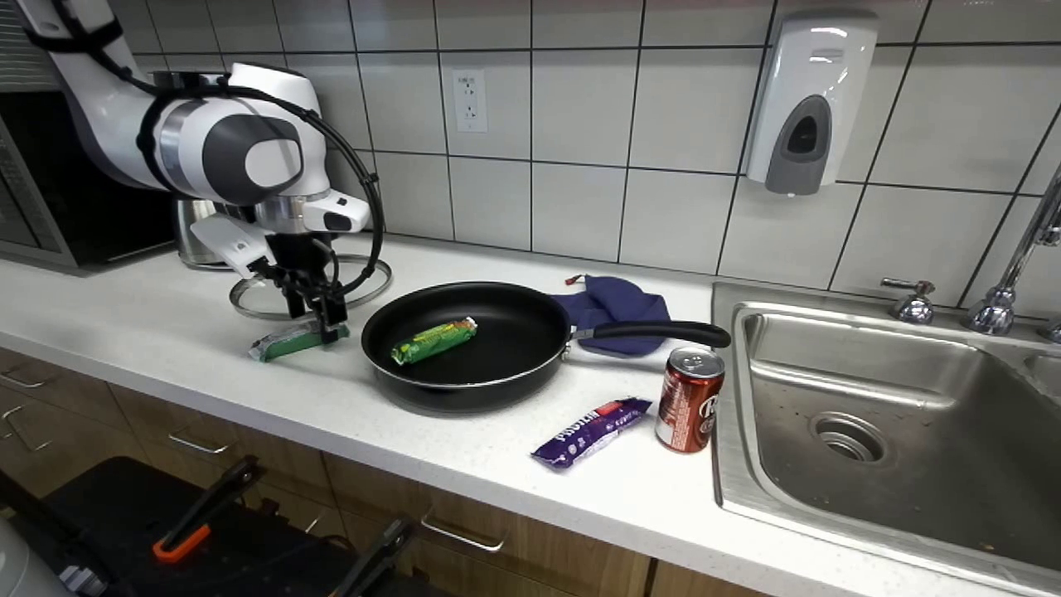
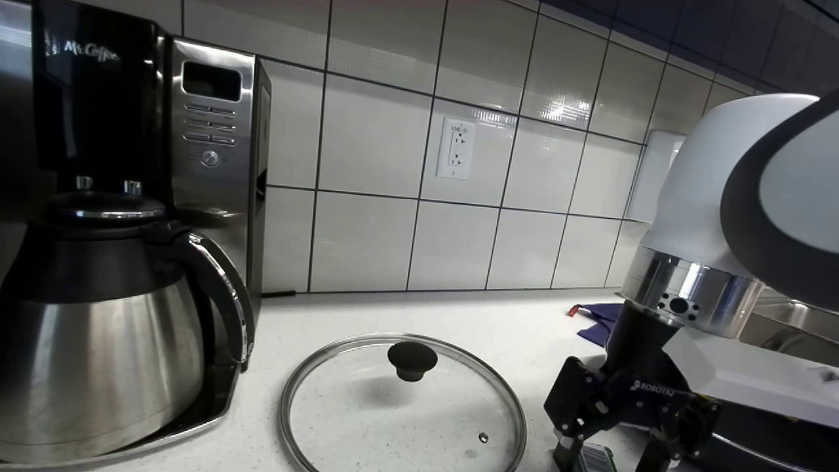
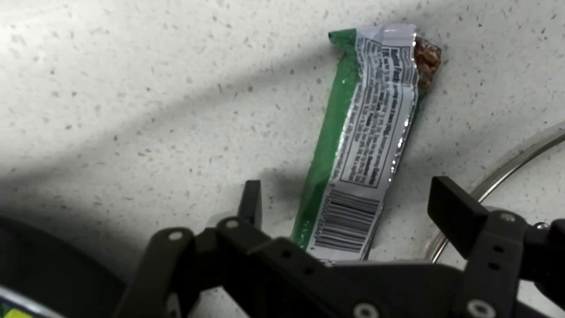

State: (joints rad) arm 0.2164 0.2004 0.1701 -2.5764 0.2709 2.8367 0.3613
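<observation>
A green and silver wrapped bar (image 3: 362, 145), torn at its far end where brown filling shows, lies on the white counter. My gripper (image 3: 351, 201) reaches down over its near part with jaws wide apart, one finger on each side and bare counter between each pad and the wrapper. In the wrist view the bar's near end is hidden behind the gripper. An exterior view shows the same bar (image 1: 290, 338) under the gripper (image 1: 319, 325), left of a black frying pan (image 1: 518, 336). Inside that pan rests another green bar (image 1: 435, 341).
A glass lid (image 2: 292, 419) with a black knob lies beside the gripper, near a coffee maker (image 2: 213, 164). Beyond the pan are a dark blue cloth (image 1: 613, 303), a purple bar (image 1: 590, 431), a red can (image 1: 690, 402) and a steel sink (image 1: 903, 356). The pan handle (image 1: 655, 332) points sinkward.
</observation>
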